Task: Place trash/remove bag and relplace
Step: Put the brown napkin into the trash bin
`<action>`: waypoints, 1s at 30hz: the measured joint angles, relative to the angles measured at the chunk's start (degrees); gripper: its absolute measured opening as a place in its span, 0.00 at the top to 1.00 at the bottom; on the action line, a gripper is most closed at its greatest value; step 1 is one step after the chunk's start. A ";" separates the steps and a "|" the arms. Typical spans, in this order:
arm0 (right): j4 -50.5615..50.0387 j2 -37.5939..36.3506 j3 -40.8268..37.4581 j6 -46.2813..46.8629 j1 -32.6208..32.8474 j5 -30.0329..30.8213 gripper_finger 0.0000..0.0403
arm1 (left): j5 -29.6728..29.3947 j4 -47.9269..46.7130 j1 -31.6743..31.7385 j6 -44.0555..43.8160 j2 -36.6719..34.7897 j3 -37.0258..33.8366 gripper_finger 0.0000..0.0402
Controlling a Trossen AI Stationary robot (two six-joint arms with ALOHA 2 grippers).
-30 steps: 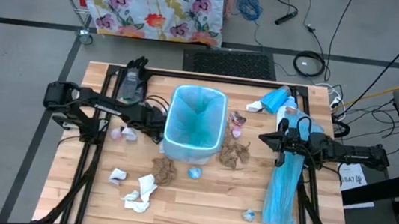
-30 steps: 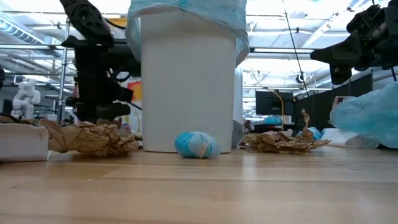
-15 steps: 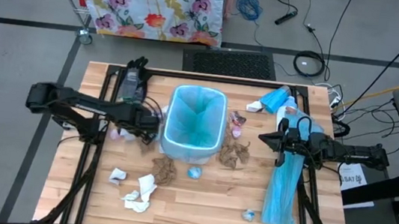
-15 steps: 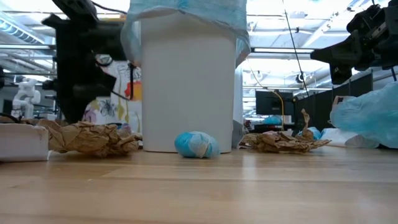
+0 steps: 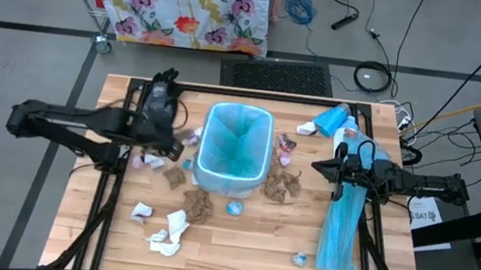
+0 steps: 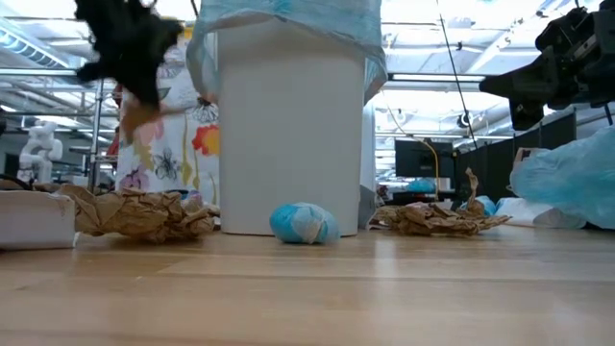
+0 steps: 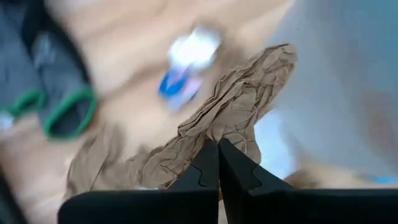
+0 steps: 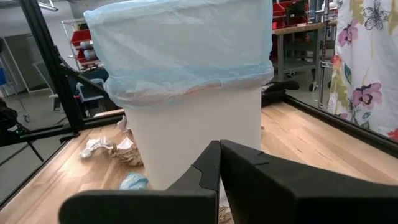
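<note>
The left gripper [image 7: 217,149] is clenched on a crumpled wad of brown paper [image 7: 230,118], which sticks out past its fingertips. In the high view this gripper [image 5: 175,166] sits just beside the left wall of the white bin [image 5: 231,175], with the brown wad [image 5: 174,176] at its tip. In the low view the left arm [image 6: 130,48] is up off the worktop [image 6: 307,288], a brownish scrap hanging under it.

Just beyond the gripper, the bin is lined with a light-blue bag [image 5: 237,135] folded over its rim. On the near side of the bin lie another brown paper wad [image 5: 198,205] and a small blue-and-white ball [image 5: 234,209]. Farther out toward the front edge are white tissue wads [image 5: 166,233] and a smaller white scrap [image 5: 141,211].

The right gripper [image 5: 317,167] is closed and holds nothing, hovering on the far side of the bin from the left one. A brown paper wad [image 5: 284,185] lies between it and the bin. A long light-blue plastic strip [image 5: 341,228] lies under the right arm, and a tiny pale-blue scrap [image 5: 300,259] rests near the strip's front end.
</note>
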 joint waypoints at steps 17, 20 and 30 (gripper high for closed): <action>0.02 0.00 0.00 0.00 0.00 0.00 1.00 | -1.33 15.75 2.22 26.19 3.67 24.46 1.00; 0.02 0.00 0.01 0.00 0.00 0.00 1.00 | 2.02 16.34 3.19 28.48 7.59 27.42 1.00; 0.02 0.02 0.00 0.00 -0.02 0.00 1.00 | 11.88 20.15 3.69 31.34 17.68 32.11 0.96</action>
